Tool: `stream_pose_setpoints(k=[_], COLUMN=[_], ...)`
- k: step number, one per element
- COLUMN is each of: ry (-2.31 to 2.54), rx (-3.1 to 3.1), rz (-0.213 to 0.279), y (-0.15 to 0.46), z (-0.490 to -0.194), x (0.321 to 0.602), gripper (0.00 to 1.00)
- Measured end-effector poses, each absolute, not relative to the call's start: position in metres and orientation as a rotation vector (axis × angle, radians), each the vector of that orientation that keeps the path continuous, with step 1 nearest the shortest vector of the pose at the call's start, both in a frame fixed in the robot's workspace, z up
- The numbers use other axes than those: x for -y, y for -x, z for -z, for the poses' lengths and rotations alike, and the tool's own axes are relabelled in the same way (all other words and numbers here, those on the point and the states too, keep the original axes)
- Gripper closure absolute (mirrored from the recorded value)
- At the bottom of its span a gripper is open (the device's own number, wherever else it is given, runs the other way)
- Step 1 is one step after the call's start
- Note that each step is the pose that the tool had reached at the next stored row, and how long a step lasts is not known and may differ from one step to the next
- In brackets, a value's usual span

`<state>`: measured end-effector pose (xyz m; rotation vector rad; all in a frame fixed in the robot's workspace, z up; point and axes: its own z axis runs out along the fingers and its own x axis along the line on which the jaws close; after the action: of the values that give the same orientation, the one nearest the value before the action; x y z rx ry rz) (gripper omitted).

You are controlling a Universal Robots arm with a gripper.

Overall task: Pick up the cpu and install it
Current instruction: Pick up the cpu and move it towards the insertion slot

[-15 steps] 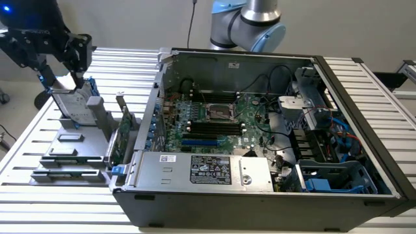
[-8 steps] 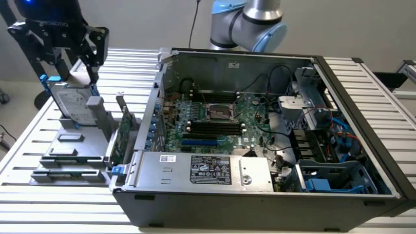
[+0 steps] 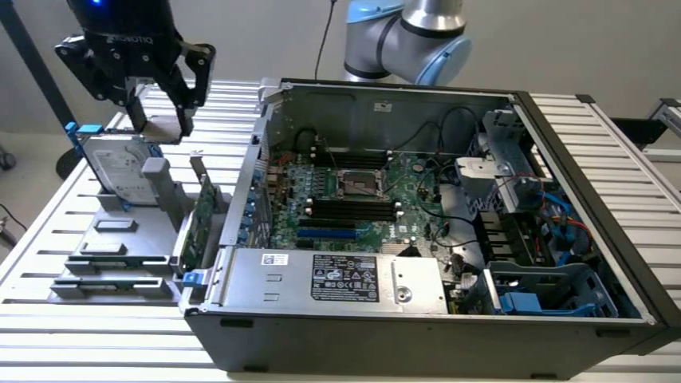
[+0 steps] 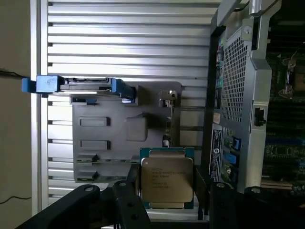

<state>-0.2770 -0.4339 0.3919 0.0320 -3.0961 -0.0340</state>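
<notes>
Clamped between my two black fingers (image 4: 131,198), the cpu (image 4: 167,179) is sitting flat with its silver-grey lid facing the wrist camera, a thin green rim showing around it. My gripper (image 4: 167,193) is pressing on two opposite edges of the chip, so the jaws are standing as far apart as the chip is wide.

Seen from outside, the gripper (image 3: 162,128) is hanging in the air at the exterior view's far left. The cpu (image 3: 159,126) is showing as a pale plate between the fingertips, clear of everything below.

Below it the grey parts holder (image 3: 117,239) is lying on the slatted table (image 3: 53,335). The hard drive (image 3: 112,171) in its blue bracket is standing on edge in the holder just beneath me, and the green circuit card (image 3: 197,223) is standing on edge nearer the case.

To the exterior view's right the open computer case (image 3: 426,339) is lying on its side, its motherboard (image 3: 352,215) facing up. The socket (image 3: 360,185) near the board's middle is sitting well apart from the chip I am carrying.
</notes>
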Motion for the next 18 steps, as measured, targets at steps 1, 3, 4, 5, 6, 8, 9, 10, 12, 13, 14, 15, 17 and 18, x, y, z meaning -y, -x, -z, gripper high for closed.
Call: stream_pose_setpoints(k=[1, 3, 4, 5, 6, 8, 9, 10, 12, 13, 14, 15, 17, 18], ry=[-0.032, -0.033, -0.032, -0.032, -0.032, -0.033, -0.033, -0.033, -0.033, -0.033, -0.033, -0.033, -0.033, -0.033], rx=[3.096, 3.096, 3.096, 3.096, 3.096, 3.096, 3.096, 3.096, 3.096, 3.096, 3.096, 3.096, 3.096, 3.096], rz=[0.037, 0.043, 0.046, 0.048, 0.051, 0.054, 0.055, 0.056, 0.057, 0.057, 0.058, 0.058, 0.059, 0.060], y=[0.273, 0.263, 0.259, 0.254, 0.250, 0.240, 0.236, 0.232, 0.223, 0.218, 0.213, 0.209, 0.200, 0.195], z=[-0.392, -0.392, -0.392, -0.392, -0.392, -0.391, -0.391, -0.391, -0.390, -0.390, -0.390, -0.389, -0.389, -0.388], x=[0.434, 0.434, 0.434, 0.434, 0.434, 0.433, 0.433, 0.433, 0.432, 0.432, 0.432, 0.432, 0.431, 0.431], gripper=[0.45, 0.45, 0.45, 0.45, 0.45, 0.45, 0.45, 0.45, 0.45, 0.45, 0.45, 0.45, 0.45, 0.45])
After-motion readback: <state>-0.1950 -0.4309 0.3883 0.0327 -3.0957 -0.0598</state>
